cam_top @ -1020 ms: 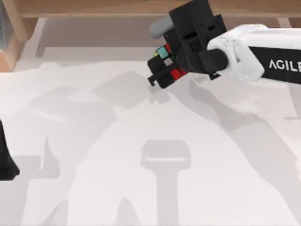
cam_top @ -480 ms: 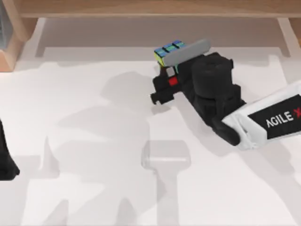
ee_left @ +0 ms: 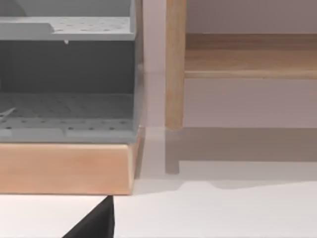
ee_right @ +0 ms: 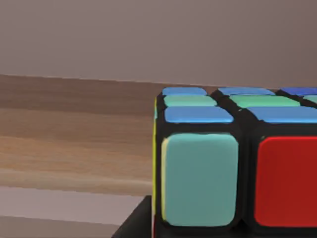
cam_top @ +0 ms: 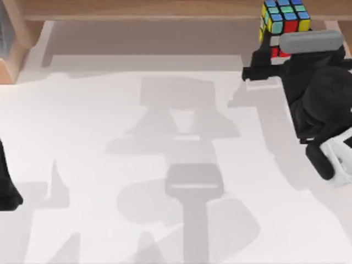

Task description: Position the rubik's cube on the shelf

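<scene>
Seen from above, our right gripper (cam_top: pixel 273 60) sits in the upper right of the frame, at the table's far edge. It is closed on the cube (cam_top: pixel 284 17), which rides above its dark fingers and overlaps the front edge of the shelf (cam_top: pixel 137 10), the long wooden board across the top of the frame. Whether the cube already rests on the board or hangs just over it, we cannot tell.

In the right wrist view the cube (ee_right: pixel 233 163) is close up at the lower right, with a teal and a red sticker facing us and blue and green ones on top. The wooden shelf (ee_right: pixel 74 144) runs behind it.

Our left arm (cam_top: pixel 6 187) is parked at the left edge of the top view. Its wrist view looks at a shelf post (ee_left: pixel 175 64) and a grey rack (ee_left: pixel 67 74), and we cannot tell how its claw stands.

We judge the cube light and rigid, with smooth stickers that could slip. A grip on two opposite flat faces, squarely at mid-height, looks safest; it should be set down flat before letting go.
</scene>
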Motion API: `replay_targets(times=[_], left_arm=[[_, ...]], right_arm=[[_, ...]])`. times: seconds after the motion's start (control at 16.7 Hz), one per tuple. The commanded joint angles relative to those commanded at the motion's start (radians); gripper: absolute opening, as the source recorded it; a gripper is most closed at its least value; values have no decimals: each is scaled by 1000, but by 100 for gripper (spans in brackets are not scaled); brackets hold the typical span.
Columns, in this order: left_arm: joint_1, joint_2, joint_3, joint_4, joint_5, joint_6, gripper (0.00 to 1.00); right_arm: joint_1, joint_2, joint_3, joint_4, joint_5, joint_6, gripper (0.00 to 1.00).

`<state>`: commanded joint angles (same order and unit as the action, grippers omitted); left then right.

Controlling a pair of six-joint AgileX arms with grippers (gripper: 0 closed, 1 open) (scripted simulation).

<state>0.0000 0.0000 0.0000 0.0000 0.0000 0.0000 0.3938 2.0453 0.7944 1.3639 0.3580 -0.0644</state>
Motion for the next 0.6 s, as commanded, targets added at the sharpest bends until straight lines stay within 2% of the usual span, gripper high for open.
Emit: replay_targets(times=[0.18,0.6], left_arm=[[0,0,0,0,0,0,100],[0,0,0,0,0,0,100]], right_arm=[[-55,-21,-16,81,4,4,0],[-56,-18,-11,87,3,5,0]])
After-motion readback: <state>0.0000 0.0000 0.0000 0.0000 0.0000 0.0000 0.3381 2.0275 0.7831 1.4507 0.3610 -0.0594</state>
